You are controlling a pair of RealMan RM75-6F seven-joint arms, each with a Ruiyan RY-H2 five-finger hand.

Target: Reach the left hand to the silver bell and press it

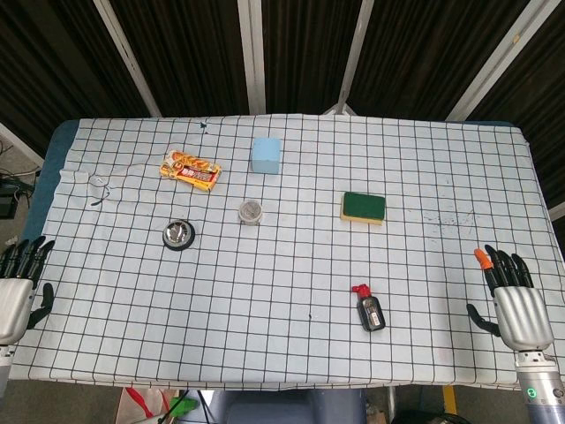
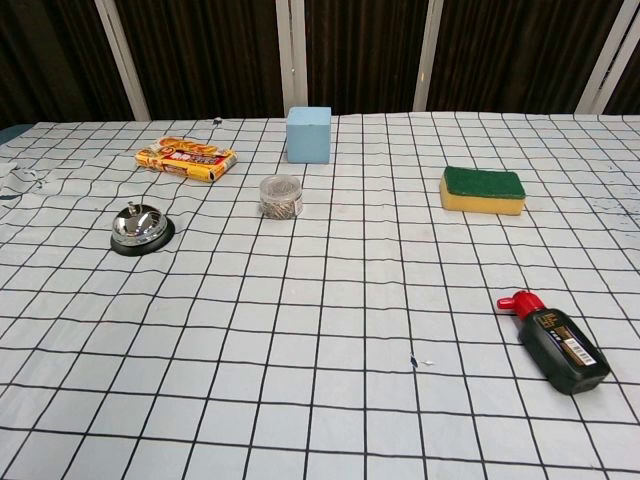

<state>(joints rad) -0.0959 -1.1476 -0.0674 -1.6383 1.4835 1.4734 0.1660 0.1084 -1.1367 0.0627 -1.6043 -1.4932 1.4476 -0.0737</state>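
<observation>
Table [image 1: 291, 344] covered with white cloth in black grid, wrinkled at far left; dark slatted wall [image 1: 177, 53] with pale struts behind.

Left hand [image 1: 18, 287] at left table edge, partly cut off by frame, fingers spread, holding nothing; not seen in chest view. Silver bell [image 1: 178, 235] on black base, left of centre, well apart from left hand, untouched.

Orange packet [image 1: 191, 170] beyond bell. Small clear jar [image 1: 251, 211], contents maybe paper clips. Blue cube [image 1: 267, 155]. Black bottle [image 1: 369, 309], red cap, lying flat. Green-yellow sponge [image 1: 363, 208].

Right hand [image 1: 514, 300] at right edge, fingers spread, empty.
</observation>
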